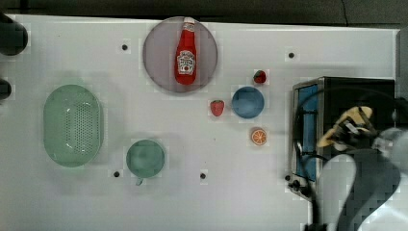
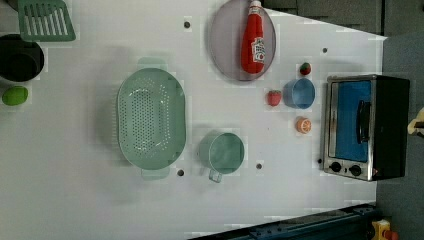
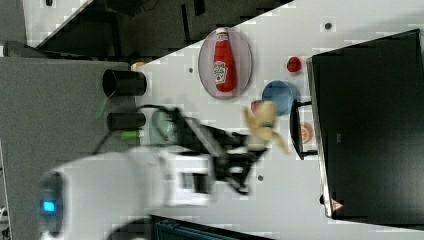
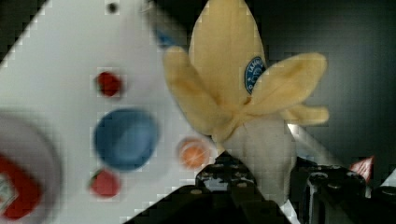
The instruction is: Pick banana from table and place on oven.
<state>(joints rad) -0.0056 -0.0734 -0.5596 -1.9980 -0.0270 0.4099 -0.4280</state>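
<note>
I have the claw clamped on the banana, its peel flaps splayed out in the wrist view. In the top view the banana hangs over the black top of the oven, off the tabletop. Beside the oven's glass door sit an orange slice, a blue bowl and two strawberries.

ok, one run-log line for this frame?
phase: carry | gripper: shut on banana | banana: held above oven top, not yet released | table: bowl, orange slice, strawberries untouched
</note>
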